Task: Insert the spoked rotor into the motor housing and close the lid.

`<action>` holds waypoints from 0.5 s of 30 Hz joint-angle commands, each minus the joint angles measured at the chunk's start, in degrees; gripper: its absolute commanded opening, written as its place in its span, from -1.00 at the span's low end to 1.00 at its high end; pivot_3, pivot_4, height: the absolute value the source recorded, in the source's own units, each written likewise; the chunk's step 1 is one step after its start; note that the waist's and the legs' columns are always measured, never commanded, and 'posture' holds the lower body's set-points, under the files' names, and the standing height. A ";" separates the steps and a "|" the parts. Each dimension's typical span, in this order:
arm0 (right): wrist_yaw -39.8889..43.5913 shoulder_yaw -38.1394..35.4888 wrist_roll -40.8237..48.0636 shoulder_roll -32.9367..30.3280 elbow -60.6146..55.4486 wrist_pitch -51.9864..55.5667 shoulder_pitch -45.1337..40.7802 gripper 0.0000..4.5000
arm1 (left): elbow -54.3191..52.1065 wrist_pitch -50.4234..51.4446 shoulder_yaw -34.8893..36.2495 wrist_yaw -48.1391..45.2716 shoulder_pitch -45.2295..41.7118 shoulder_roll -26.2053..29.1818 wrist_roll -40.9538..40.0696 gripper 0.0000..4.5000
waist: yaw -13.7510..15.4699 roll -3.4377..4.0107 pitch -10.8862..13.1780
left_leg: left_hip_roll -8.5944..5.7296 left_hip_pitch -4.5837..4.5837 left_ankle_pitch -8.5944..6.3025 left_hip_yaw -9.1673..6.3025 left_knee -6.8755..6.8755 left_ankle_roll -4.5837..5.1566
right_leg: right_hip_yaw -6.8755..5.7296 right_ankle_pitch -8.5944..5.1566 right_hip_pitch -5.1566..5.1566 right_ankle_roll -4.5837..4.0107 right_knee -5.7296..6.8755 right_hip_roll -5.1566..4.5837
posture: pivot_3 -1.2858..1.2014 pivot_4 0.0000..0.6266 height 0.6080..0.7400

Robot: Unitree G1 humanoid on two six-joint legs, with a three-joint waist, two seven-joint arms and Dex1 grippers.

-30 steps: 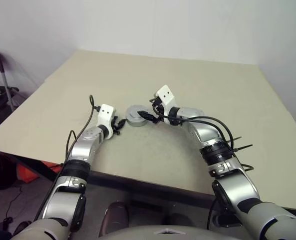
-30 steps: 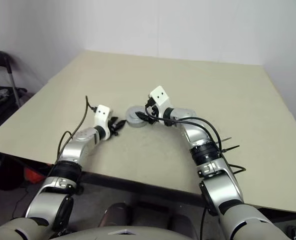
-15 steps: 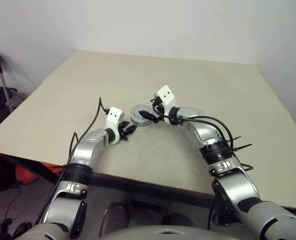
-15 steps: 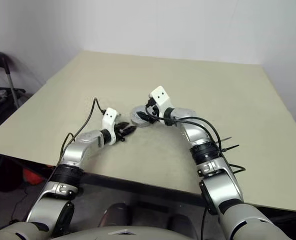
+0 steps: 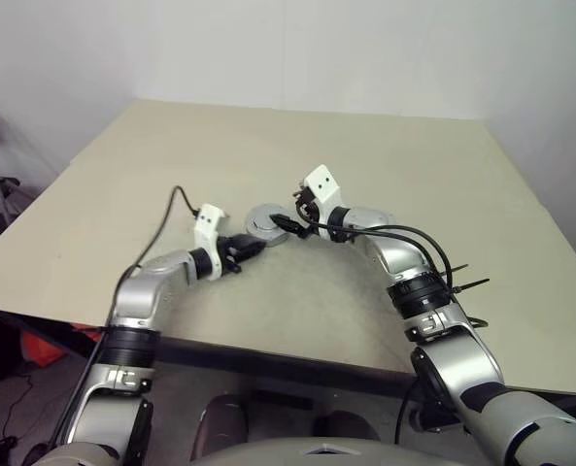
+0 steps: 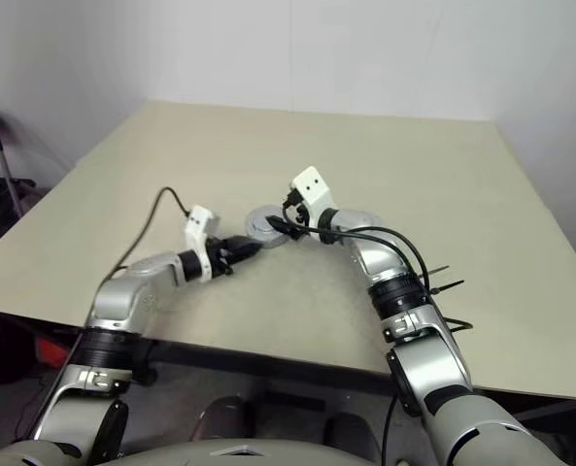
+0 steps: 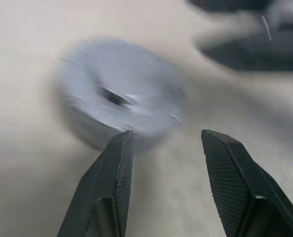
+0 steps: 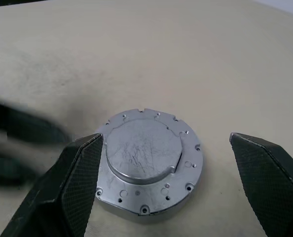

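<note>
A short round silver piece (image 5: 264,223) lies on the tan table: the motor housing (image 8: 136,210) with the lid (image 8: 144,150) flat on top of it, its rim dotted with small holes. The spoked rotor is hidden. My right gripper (image 8: 164,140) is open, one finger on each side of the housing, the far one well apart from it. My left gripper (image 7: 166,136) is open and holds nothing. It points at the housing (image 7: 116,106) from the left, just short of its side.
The table (image 5: 268,320) ends at a front edge close to me and at a left edge. A dark metal frame (image 6: 1,160) stands on the floor beyond that left edge. Black cables trail from both wrists.
My left gripper has risen and turned toward the housing, and its elbow has swung outward. The right gripper has kept still. The housing has stayed in place.
</note>
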 commanded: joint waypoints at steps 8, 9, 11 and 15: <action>-0.94 -1.52 -0.50 0.81 1.90 -1.50 -2.41 0.87 | 19.11 -12.96 -0.83 11.15 -10.63 -3.09 8.59 0.01 | 0.25 -0.01 0.00 | -0.10 0.02 -0.04 -0.01 -0.01 0.07 | 0.09 0.03 0.04 0.05 -0.07 -0.05 | 0.03 -1.00 1.00; -0.97 -1.59 -0.55 0.83 2.51 -1.69 -2.53 0.87 | 18.78 -12.99 -1.28 10.71 -10.20 -3.41 8.63 0.01 | 0.26 -0.01 0.01 | -0.08 0.00 -0.04 -0.01 -0.02 0.07 | 0.07 0.03 0.01 0.05 -0.06 -0.04 | 0.03 -1.00 1.00; -0.84 -1.74 -0.60 0.91 3.96 -1.98 -2.90 0.87 | 17.99 -13.08 -2.25 10.20 -9.00 -3.67 9.20 0.01 | 0.24 -0.01 0.01 | -0.05 -0.08 -0.04 -0.02 -0.04 0.08 | 0.05 0.03 -0.09 0.05 -0.02 -0.03 | 0.03 -1.00 1.00; -1.29 -2.11 -0.90 1.20 7.04 -2.77 -3.96 0.87 | 20.55 -15.82 -1.37 12.20 -8.66 -3.55 10.34 0.01 | 0.22 -0.01 0.01 | -0.05 -0.07 -0.06 -0.02 -0.07 0.10 | 0.03 0.03 -0.10 0.04 -0.02 -0.03 | 0.03 -1.00 1.00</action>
